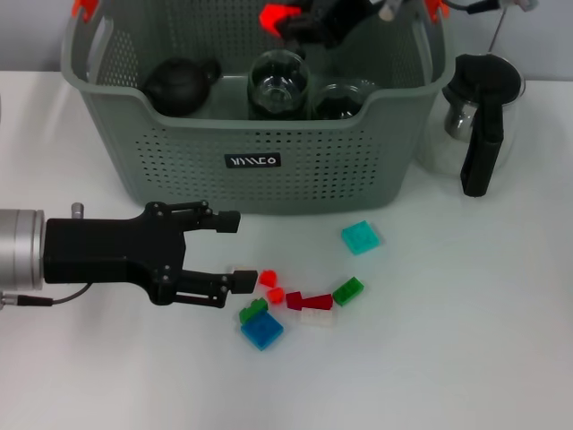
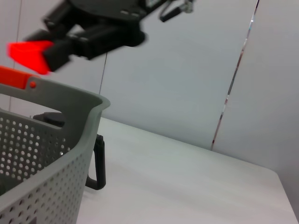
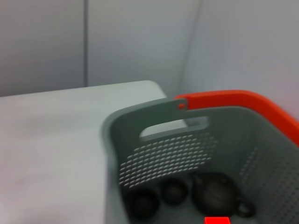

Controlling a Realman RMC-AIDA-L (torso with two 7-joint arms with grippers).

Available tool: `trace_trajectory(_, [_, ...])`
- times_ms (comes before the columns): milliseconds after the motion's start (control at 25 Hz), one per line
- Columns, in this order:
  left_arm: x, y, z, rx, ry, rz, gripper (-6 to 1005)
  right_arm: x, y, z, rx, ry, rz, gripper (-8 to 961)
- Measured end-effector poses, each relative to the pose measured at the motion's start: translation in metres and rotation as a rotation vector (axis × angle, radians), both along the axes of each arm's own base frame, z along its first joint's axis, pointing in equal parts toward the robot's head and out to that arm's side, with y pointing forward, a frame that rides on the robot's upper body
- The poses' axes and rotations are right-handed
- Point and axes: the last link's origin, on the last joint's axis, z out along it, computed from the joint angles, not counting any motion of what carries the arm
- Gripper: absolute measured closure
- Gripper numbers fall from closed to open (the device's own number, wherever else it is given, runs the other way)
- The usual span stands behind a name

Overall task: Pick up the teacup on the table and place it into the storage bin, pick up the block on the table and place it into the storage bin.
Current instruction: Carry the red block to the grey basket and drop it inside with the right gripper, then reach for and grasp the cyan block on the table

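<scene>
The grey-green storage bin (image 1: 179, 152) stands at the back of the white table. My right gripper (image 1: 279, 20) hovers over its far side, shut on a red block (image 1: 277, 15); the left wrist view shows that block (image 2: 27, 55) held above the bin rim (image 2: 70, 95). Inside the bin a glass teacup (image 1: 279, 82) stands beside a second glass cup (image 1: 342, 98). My left gripper (image 1: 237, 251) is low over the table in front of the bin, open, just left of small red blocks (image 1: 268, 278). The right wrist view looks down into the bin (image 3: 154, 154).
Loose blocks lie in front of the bin: teal (image 1: 360, 237), green (image 1: 348, 290), dark red (image 1: 309, 301), white (image 1: 315, 316), blue (image 1: 261, 331). A black teapot (image 1: 179, 85) sits in the bin. A glass pitcher with a black handle (image 1: 479, 116) stands right of it.
</scene>
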Motion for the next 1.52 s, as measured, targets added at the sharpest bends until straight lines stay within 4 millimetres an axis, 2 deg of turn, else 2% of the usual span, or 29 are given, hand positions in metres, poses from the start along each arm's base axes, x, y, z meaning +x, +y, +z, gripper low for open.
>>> trace_trajectory(240, [-0.002,0.0,0.0,0.001,0.012,0.005,124,0.008,0.024,-0.011,0.074,-0.007,-0.065,741])
trace_trajectory(440, [-0.005,0.0,0.001,0.017,0.021,-0.006,127,0.01,0.037,-0.013,0.158,0.009,-0.065,515])
trace_trajectory(600, [-0.006,-0.001,0.002,0.026,0.023,-0.012,130,0.007,0.037,-0.008,0.174,0.034,-0.054,343])
trace_trajectory(760, [-0.006,-0.001,0.002,0.032,0.027,-0.015,133,0.005,0.022,0.006,0.128,0.063,-0.041,169])
trace_trajectory(880, [-0.006,0.0,0.002,0.034,0.029,-0.016,135,0.008,0.002,0.025,0.073,0.071,-0.049,38])
trace_trajectory(1040, [-0.006,0.0,0.002,0.034,0.029,-0.015,137,0.02,-0.025,0.045,-0.009,0.031,-0.125,32])
trace_trajectory(1160, [-0.006,0.0,0.001,0.035,0.028,-0.021,138,0.034,-0.045,0.052,-0.093,-0.023,-0.194,28])
trace_trajectory(1360, [-0.005,0.0,0.0,0.036,0.026,-0.026,138,0.061,-0.066,0.053,-0.213,-0.097,-0.345,22])
trace_trajectory(1520, [-0.006,0.0,0.0,0.043,0.03,-0.027,137,0.077,-0.072,0.046,-0.22,-0.161,-0.441,23])
